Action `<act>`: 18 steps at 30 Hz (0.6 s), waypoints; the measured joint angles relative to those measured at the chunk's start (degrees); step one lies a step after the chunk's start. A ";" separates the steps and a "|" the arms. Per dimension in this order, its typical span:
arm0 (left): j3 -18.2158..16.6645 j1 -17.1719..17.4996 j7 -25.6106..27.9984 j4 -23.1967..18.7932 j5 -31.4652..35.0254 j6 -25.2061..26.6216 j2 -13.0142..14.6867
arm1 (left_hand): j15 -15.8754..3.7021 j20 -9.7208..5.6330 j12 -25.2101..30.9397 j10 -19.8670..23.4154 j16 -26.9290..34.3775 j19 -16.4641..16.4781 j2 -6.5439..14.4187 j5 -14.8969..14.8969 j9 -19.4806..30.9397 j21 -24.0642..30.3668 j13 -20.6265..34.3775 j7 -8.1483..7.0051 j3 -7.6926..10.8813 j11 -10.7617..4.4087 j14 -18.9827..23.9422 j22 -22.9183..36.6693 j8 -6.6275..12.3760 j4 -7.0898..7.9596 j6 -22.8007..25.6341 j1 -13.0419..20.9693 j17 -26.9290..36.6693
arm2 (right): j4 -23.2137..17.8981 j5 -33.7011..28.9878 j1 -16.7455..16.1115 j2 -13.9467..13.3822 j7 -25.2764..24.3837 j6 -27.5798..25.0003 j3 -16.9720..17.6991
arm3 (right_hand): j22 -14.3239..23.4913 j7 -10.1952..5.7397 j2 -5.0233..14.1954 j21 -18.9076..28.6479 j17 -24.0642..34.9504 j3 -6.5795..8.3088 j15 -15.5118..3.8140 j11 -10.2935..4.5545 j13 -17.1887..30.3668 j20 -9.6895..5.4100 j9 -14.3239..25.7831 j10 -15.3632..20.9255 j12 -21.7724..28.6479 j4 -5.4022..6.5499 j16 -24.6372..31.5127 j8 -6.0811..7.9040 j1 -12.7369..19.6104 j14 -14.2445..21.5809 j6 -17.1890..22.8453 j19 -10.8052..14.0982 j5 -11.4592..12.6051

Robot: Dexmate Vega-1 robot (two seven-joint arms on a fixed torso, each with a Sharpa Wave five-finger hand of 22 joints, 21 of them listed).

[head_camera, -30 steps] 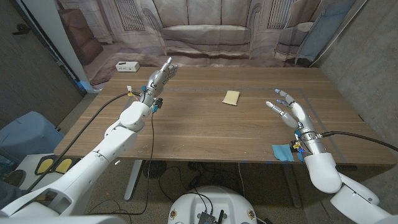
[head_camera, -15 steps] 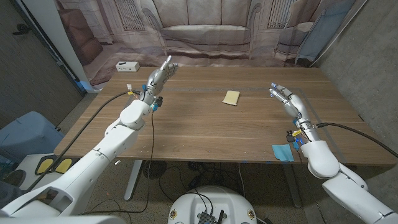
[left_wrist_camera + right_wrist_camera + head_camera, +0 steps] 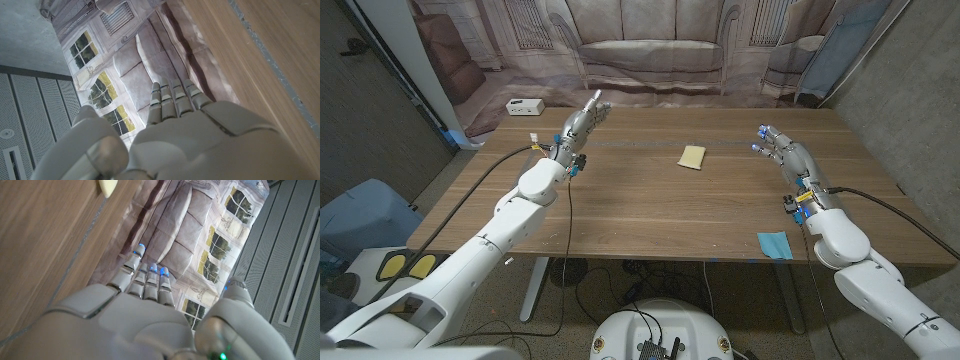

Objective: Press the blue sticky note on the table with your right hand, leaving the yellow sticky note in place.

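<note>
The blue sticky note lies near the table's front edge on the right, beside my right forearm. The yellow sticky note lies at the middle of the table toward the back; its corner shows in the right wrist view. My right hand hovers over the right side of the table, well behind the blue note, fingers straight and together, holding nothing. My left hand is raised at the back left, fingers extended toward the backdrop, holding nothing. Both wrist views show an own hand with straight fingers.
The wooden table is ringed by a line of tape near its edges. A white power strip lies on the back left corner. A printed sofa backdrop hangs behind the table.
My right hand has swung from spread, near the blue note, toward the back right of the table, its fingers drawing together. The blue note is still in view. My left hand has barely moved.
</note>
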 measured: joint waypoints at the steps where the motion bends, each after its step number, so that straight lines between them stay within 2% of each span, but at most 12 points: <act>1: 0.06 -0.10 0.13 0.11 0.05 0.07 -0.08 | 0.00 0.00 0.00 0.00 0.00 0.00 0.00 0.00 0.00 0.00 0.00 0.00 0.00 0.00 0.00 0.00 0.00 0.00 0.00 0.00 0.00 | 0.57 1.13 0.63 -0.03 0.96 -0.15 -0.16 | 0.00 0.00 0.13 -0.27 0.00 -0.14 0.09 0.06 0.00 -0.10 0.00 -0.67 -0.28 0.14 -0.35 0.00 -0.12 -0.72 0.00 -0.88 0.00; 5: 0.13 -0.17 0.44 0.23 0.09 0.33 -0.22 | 0.29 -0.31 -0.01 -0.13 -0.23 -0.31 0.01 0.00 0.00 0.00 0.00 0.23 0.00 0.13 -0.30 0.00 0.00 0.00 -0.22 0.01 0.00 | 3.59 5.98 3.59 0.17 5.65 -0.49 -1.05 | 0.00 -0.22 0.19 -0.68 0.00 -0.38 0.30 -0.11 0.00 -0.27 0.00 -2.68 -0.84 0.38 -0.95 0.00 -0.66 -2.75 -0.22 -2.84 0.00; 7: 0.13 -0.15 0.82 0.18 0.00 0.53 -0.25 | 0.07 -0.34 -0.01 -0.31 -0.23 -0.34 0.31 0.00 0.00 0.00 0.00 0.31 0.02 0.31 -0.52 0.00 -0.22 -0.02 -0.30 0.31 0.00 | 5.91 9.27 5.82 0.68 9.74 -0.44 -1.91 | 0.00 -0.39 0.23 -0.68 0.00 -0.38 0.43 -0.11 0.00 -0.26 0.00 -3.10 -0.93 0.38 -1.12 -0.04 -1.10 -3.02 -0.41 -3.23 0.00; 8: 0.07 0.11 0.93 -0.29 -0.03 0.66 -0.24 | 0.07 -0.53 0.00 -0.31 -0.23 -0.53 0.31 0.00 0.00 0.00 0.00 0.10 0.17 0.31 -0.52 0.00 -0.22 -0.17 -0.51 0.31 0.00 | 5.91 9.38 5.82 0.68 9.89 -0.43 -1.91 | 0.00 -0.55 0.21 -0.68 0.00 -0.38 0.23 -0.11 0.00 -0.41 0.00 -3.09 -0.93 0.38 -1.12 -0.22 -1.08 -3.25 -0.63 -3.38 0.00; 12: -0.12 0.48 1.22 -1.04 -0.37 1.11 -0.08 | 0.33 -0.74 -0.20 -0.74 -0.23 -0.73 0.31 0.00 0.00 -0.31 0.00 0.31 0.24 0.13 -0.78 0.00 -0.22 -0.24 -0.92 0.31 0.00 | 9.74 12.35 9.60 1.72 15.03 0.70 -3.58 | -0.01 -0.18 0.12 -0.68 0.25 -0.82 0.22 0.16 0.01 -0.32 0.00 -3.79 -0.93 0.41 -1.12 -0.43 -1.46 -3.82 -1.45 -3.90 0.00; 18: -0.69 1.34 1.32 -2.41 -1.19 1.83 0.62 | 0.30 -1.02 -0.20 -0.83 -0.42 -1.03 0.31 0.00 0.00 -0.34 0.00 0.11 0.24 0.22 -1.37 0.00 -0.22 -0.23 -1.12 0.31 0.00 | 13.20 13.81 12.94 2.73 18.03 1.48 -5.35 | -0.01 -0.18 0.21 -0.68 0.26 -0.85 0.52 0.16 0.01 -0.42 0.01 -3.78 -0.93 0.38 -1.12 -0.43 -1.53 -4.13 -2.07 -3.99 0.00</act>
